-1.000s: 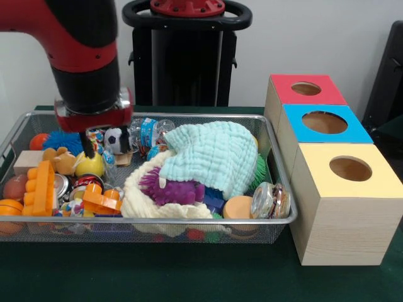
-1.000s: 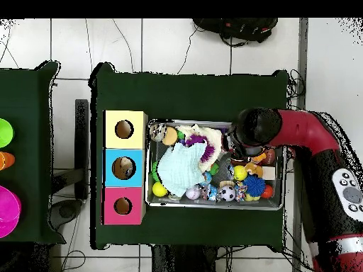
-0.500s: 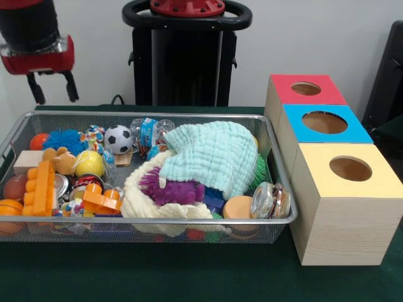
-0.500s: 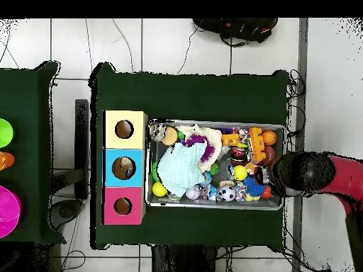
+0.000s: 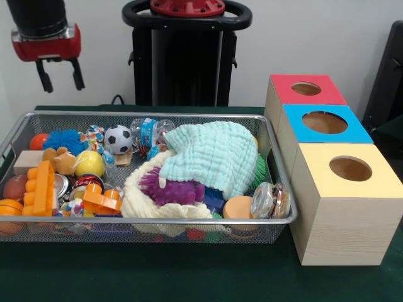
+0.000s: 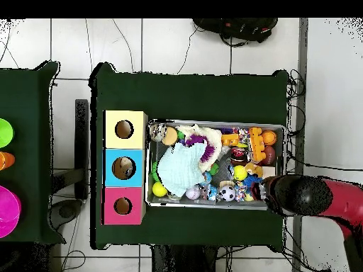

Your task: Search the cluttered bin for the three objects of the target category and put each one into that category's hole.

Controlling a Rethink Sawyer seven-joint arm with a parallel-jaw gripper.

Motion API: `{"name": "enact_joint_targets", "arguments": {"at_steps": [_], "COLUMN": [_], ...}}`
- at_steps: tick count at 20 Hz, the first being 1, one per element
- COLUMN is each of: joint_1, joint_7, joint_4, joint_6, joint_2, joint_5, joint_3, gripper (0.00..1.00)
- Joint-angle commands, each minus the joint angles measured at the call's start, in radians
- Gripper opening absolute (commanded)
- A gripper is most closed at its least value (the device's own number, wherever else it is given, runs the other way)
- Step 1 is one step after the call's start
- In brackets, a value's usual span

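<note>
The silver wire-mesh bin [image 5: 189,220] sits on the dark green table, full of toys: a soccer ball [image 5: 118,139], a yellow ball [image 5: 89,163], a mint cloth [image 5: 214,154], a purple spiky toy [image 5: 170,189], an orange brick [image 5: 43,187] and a glass jar [image 5: 271,200]. My gripper [image 5: 63,85] hangs open and empty, well above the bin's far left corner in the front view. In the overhead view the arm's head [image 6: 291,195] covers the bin's [image 6: 213,205] lower right corner. Three wooden boxes stand beside the bin, each with a hole: red top [image 5: 306,89], blue top [image 5: 324,122], yellow top [image 5: 350,168].
The black pedestal [image 5: 186,56] stands behind the bin. The overhead view shows a second green table [image 6: 21,152] at the left with coloured bowls. Cables lie on the tiled floor around the table.
One second ago the gripper was just above the toys at the bin's left end. It has lifted away empty, then shifted a little to the right along the bin's far edge.
</note>
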Motion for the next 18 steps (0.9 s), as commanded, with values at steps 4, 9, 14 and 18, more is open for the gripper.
{"name": "enact_joint_targets", "arguments": {"at_steps": [4, 9, 14, 18], "joint_1": [0.119, 0.135, 0.093, 0.088], "joint_7": [-0.125, -0.13, -0.193, -0.187], "joint_4": [0.089, 0.048, 0.03, 0.002], "joint_6": [-0.062, -0.08, -0.067, -0.064], "joint_2": [0.03, 0.079, 0.102, 0.138], "joint_5": [-0.094, -0.106, -0.098, -0.104], "joint_3": [0.052, 0.03, 0.038, 0.032], "gripper": [1.0, 1.0, 1.0, 1.0]}}
